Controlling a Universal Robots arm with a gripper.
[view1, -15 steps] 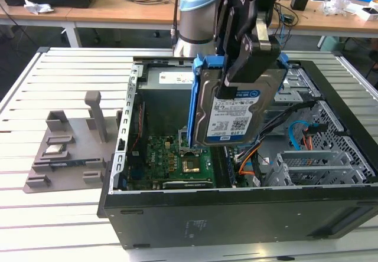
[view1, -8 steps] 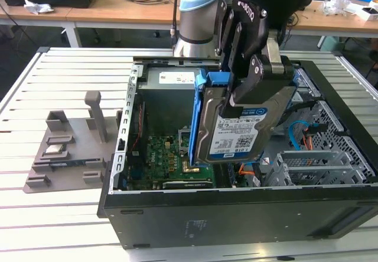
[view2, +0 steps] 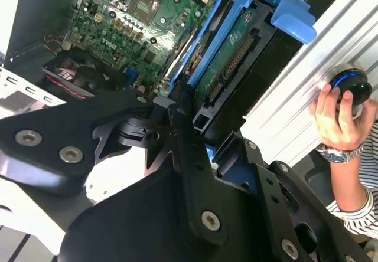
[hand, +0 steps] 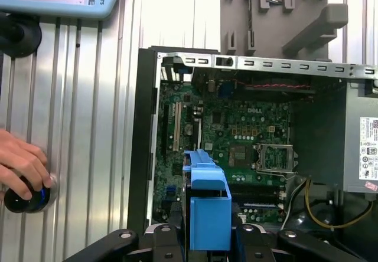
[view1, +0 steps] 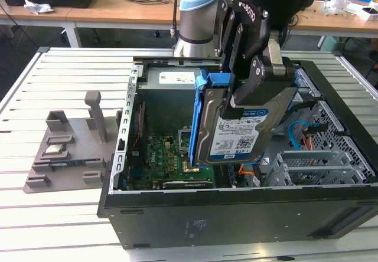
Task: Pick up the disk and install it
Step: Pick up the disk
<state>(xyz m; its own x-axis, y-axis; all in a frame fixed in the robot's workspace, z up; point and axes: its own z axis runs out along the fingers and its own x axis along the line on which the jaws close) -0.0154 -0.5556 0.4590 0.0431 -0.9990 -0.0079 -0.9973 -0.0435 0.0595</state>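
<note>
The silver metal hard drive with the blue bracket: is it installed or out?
Out: the black end effector holds the silver hard drive upright above the open black computer case.

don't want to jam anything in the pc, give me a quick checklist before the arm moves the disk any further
1. Grip: ok, the gripper is shut on the disk, which is held on edge.
2. Blue bracket on the disk: ok.
3. Disk over the open case: ok.
4. Person's hand outside the case: ok, it is on a knob on the table.
5. Orange cables clear of the disk's lower edge: cannot tell.
</note>
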